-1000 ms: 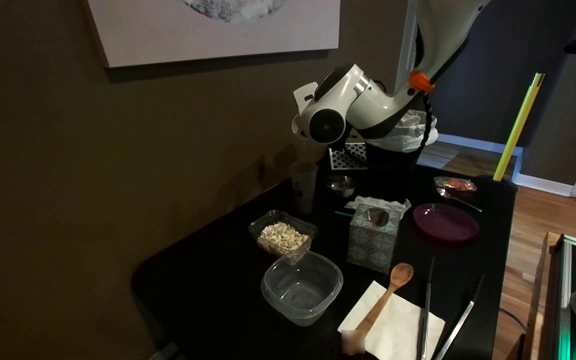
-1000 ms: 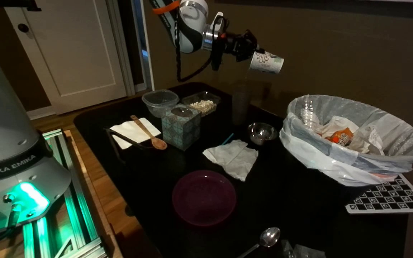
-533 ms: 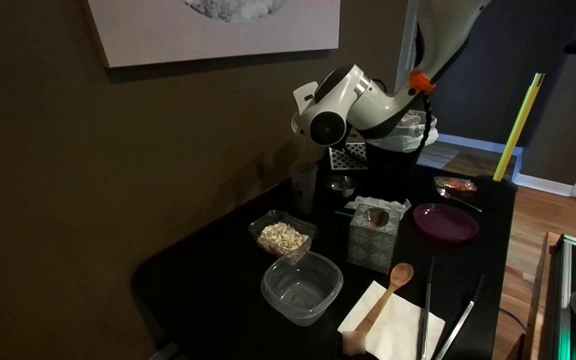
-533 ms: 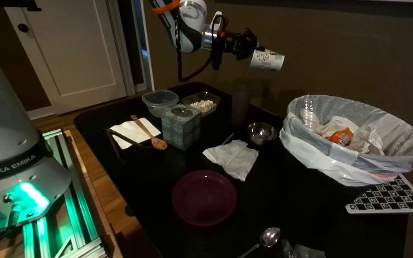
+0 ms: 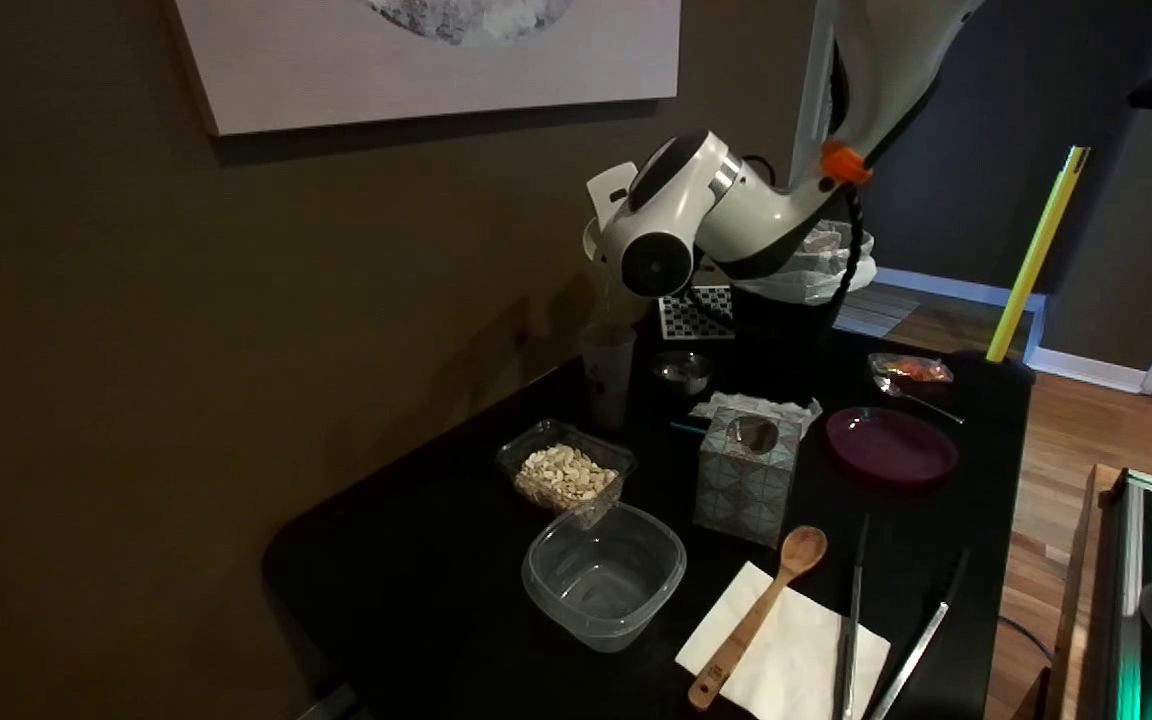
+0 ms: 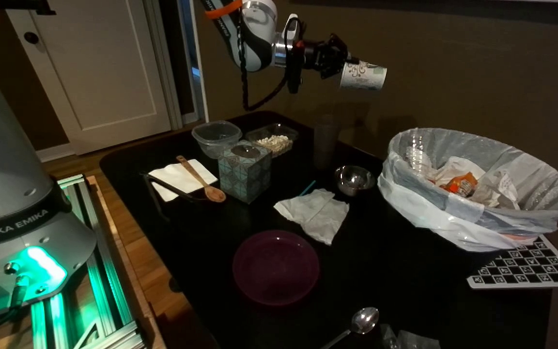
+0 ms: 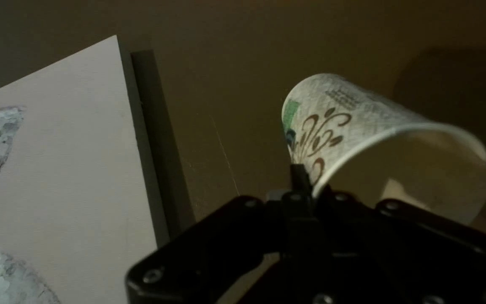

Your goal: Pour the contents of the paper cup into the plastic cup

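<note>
My gripper (image 6: 351, 61) is shut on the wall of the paper cup (image 6: 365, 76) at its rim, with one finger outside and one inside. The paper cup lies nearly on its side in the air, its open end toward the gripper. In the wrist view the patterned paper cup (image 7: 336, 114) shows above my fingers (image 7: 312, 185), mouth facing lower right. The greyish plastic cup (image 5: 608, 375) stands upright on the table below the paper cup's mouth; it shows dimly here too (image 6: 325, 145). A faint thin streak hangs above the plastic cup in an exterior view. The contents' level cannot be seen.
A metal bowl (image 6: 354, 180) stands near the plastic cup. A tub of pale flakes (image 5: 564, 472), a clear tub (image 5: 604, 575) and a tissue box (image 5: 748, 480) stand nearby. A lined bin (image 6: 424, 203) stands at the table's side. The wall is close behind the cups.
The paper cup has tipped further toward level, its base rising slightly. The thin stream under its rim, visible earlier in both exterior views, is now fainter. The plastic cup has not moved.
</note>
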Robot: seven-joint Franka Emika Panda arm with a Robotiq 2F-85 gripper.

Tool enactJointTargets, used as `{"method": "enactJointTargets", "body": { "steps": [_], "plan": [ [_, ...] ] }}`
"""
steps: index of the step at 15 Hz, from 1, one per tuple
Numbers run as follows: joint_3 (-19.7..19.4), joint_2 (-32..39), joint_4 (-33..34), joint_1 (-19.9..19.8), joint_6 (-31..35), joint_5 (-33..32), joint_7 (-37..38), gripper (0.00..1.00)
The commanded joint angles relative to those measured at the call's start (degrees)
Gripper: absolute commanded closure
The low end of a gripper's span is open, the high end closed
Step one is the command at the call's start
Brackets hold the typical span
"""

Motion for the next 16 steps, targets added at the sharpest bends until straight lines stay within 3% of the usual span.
{"method": "enactJointTargets", "body": {
  "steps": [1,16],
  "plan": [
    [0.8,-1.4,-2.5,-0.3,-2.3,-2.6,2.1,0.99],
    [1.7,-2.6,-3.8,-0.3,-4.5,-3.7,3.0,0.99]
  ]
}}
